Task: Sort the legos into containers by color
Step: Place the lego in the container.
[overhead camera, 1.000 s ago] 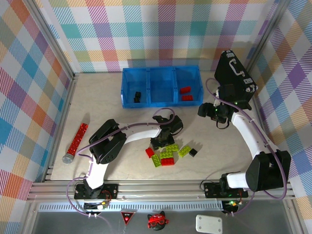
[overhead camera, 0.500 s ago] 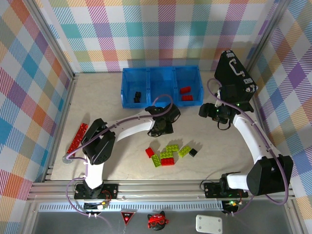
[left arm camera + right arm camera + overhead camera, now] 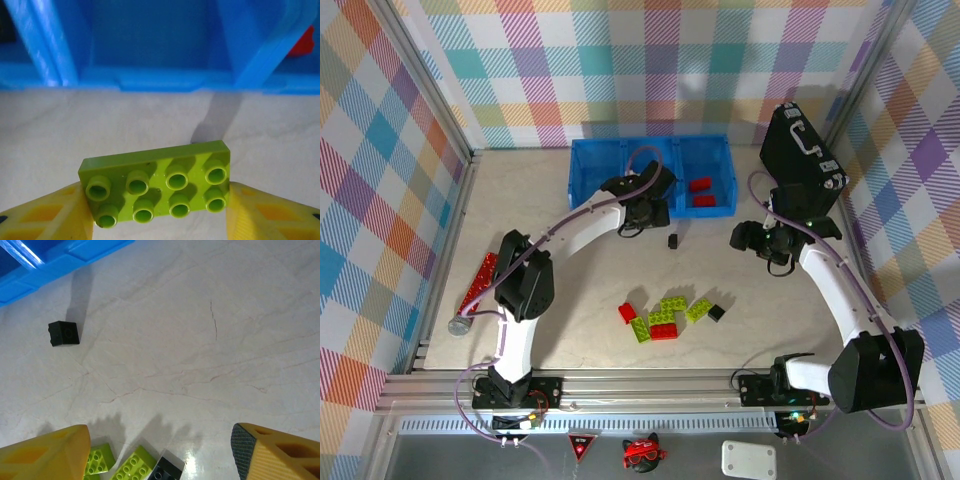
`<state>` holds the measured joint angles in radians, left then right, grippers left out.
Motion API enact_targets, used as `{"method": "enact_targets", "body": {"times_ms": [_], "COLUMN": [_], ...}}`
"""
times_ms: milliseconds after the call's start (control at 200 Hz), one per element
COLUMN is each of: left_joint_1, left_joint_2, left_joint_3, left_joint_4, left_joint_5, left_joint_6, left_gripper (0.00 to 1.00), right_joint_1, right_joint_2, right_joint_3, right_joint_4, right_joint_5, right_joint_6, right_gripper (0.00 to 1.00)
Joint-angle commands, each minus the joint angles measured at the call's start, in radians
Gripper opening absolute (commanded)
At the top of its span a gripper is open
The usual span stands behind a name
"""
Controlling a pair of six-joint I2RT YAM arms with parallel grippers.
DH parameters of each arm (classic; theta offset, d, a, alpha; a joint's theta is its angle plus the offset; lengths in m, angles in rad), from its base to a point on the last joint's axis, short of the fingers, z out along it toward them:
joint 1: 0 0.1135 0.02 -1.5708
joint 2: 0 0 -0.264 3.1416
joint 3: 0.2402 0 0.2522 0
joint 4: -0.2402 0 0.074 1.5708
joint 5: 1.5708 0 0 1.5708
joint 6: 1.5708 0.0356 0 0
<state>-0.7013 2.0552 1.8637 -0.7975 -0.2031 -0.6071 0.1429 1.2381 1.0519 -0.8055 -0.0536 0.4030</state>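
My left gripper (image 3: 646, 208) is shut on a lime green lego (image 3: 157, 187), a flat brick with studs, held by its two ends between the yellow fingers (image 3: 45, 215). It hangs over the table just in front of the blue containers (image 3: 650, 150), facing the middle bin (image 3: 150, 45). Two red legos (image 3: 701, 191) lie in the right bin. A loose black lego (image 3: 673, 241) lies on the table. Red, green and black legos (image 3: 665, 318) are piled nearer the front. My right gripper (image 3: 758, 240) is open and empty above the table (image 3: 160, 455).
A black hard case (image 3: 802, 158) stands at the back right, close behind the right arm. A red glittery cylinder (image 3: 475, 290) lies at the left edge. Plaid walls close in the table on three sides.
The left arm has swung from the lego pile back to the containers, carrying the green lego. A black lego now shows on the table between pile and bins. The right arm barely moved.
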Motion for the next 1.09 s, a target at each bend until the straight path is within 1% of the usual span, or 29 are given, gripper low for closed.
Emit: {"method": "enact_targets", "body": {"times_ms": [0,150,325,570,765,880,970,1090], "left_joint_1": [0.029,0.054,0.090,0.129,0.146,0.148,0.148,0.148], "left_joint_2": [0.078,0.161,0.273,0.374,0.390,0.387,0.385,0.381], "left_joint_3": [0.105,0.220,0.348,0.425,0.442,0.442,0.442,0.442], "left_joint_4": [-0.041,-0.016,-0.034,-0.004,-0.034,-0.051,-0.048,-0.044], "left_joint_5": [0.004,-0.002,0.014,0.037,0.015,-0.005,0.012,0.027], "left_joint_6": [0.067,0.111,0.132,0.154,0.176,0.196,0.205,0.204], "left_gripper": [0.61,0.61,0.61,0.61,0.61,0.66,0.70,0.72], "right_joint_1": [-0.008,-0.008,-0.008,-0.009,-0.008,-0.008,-0.008,-0.008], "right_joint_2": [-0.039,-0.056,-0.055,-0.057,-0.060,-0.060,-0.058,-0.063], "right_joint_3": [-0.007,-0.003,0.003,-0.002,-0.002,-0.003,0.003,0.011], "right_joint_4": [-0.035,-0.053,-0.061,-0.058,-0.063,-0.058,-0.059,-0.067], "right_joint_5": [0.003,0.018,0.019,0.004,0.006,-0.001,-0.004,-0.005], "right_joint_6": [0.007,-0.007,-0.015,-0.003,0.000,0.007,0.011,0.013], "right_gripper": [0.76,0.76,0.76,0.76,0.76,0.76,0.76,0.76]}}
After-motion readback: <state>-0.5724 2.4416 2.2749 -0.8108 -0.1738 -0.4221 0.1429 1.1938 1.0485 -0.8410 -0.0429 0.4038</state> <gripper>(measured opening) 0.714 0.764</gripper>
